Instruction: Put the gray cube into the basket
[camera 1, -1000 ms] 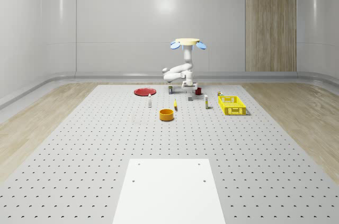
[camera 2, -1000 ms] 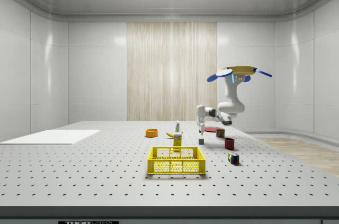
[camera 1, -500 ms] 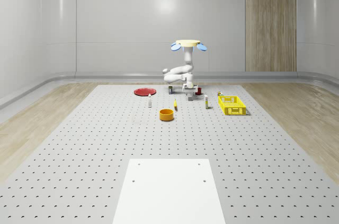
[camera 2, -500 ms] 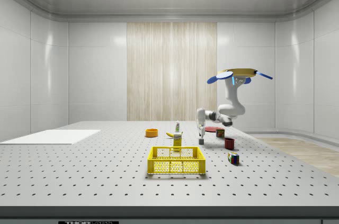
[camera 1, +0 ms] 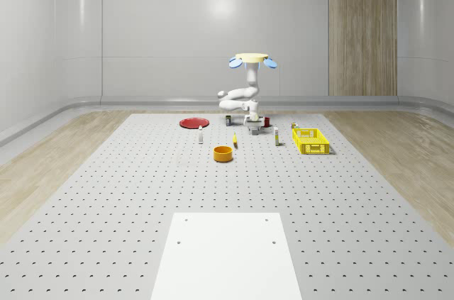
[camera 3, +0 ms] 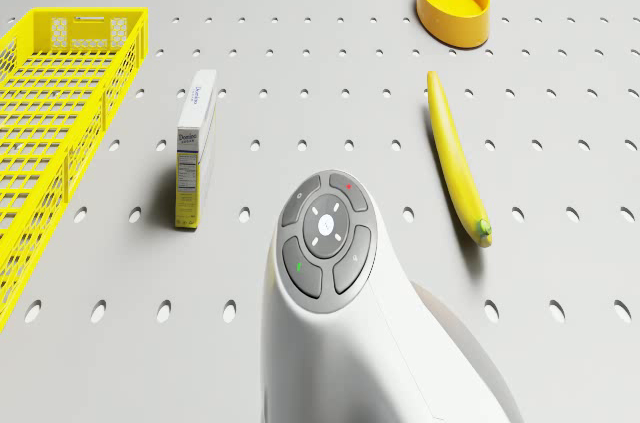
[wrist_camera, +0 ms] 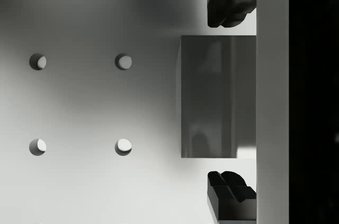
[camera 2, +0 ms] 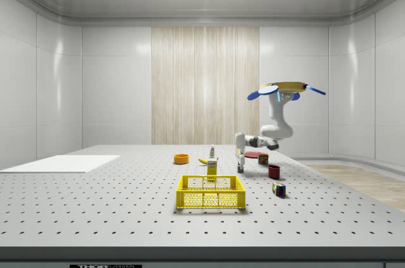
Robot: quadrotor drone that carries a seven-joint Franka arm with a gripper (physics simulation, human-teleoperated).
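Claw [wrist_camera: 233,97] lowered since earlier, fingers [wrist_camera: 230,4] spread astride cube [wrist_camera: 217,97] on worktop [camera 1: 142,193] | drone [camera 2: 285,87] hovers above | box [camera 3: 195,148], banana [camera 3: 455,158] near; basket [camera 3: 60,113] beyond box, path open

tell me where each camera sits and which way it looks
Whole-scene view: off the robot, high, looking along the table at the drone hovering over the gray cube.
Side view: at the table's side; arm, basket in front.
Drone view: on the drone, looking down past the arm at the banana.
Wrist view: along the gripper, fingers apart either side of the cube.
Shared: whole-scene and side views both show the drone.
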